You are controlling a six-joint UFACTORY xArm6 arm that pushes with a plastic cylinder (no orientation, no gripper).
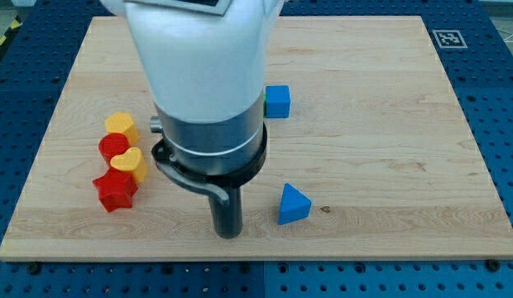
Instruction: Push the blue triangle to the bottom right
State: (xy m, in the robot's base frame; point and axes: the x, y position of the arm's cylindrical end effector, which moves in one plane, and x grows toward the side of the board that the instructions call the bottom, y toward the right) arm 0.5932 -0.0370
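Note:
The blue triangle lies on the wooden board, low and a little right of centre. My tip is at the end of the dark rod, to the view's left of the triangle and slightly lower, with a gap between them. The arm's white and grey body fills the middle top of the view and hides the board behind it.
A blue cube sits above the triangle near the arm body. At the view's left is a cluster: a yellow block, a red round block, a yellow heart and a red star. The board's bottom edge runs just below my tip.

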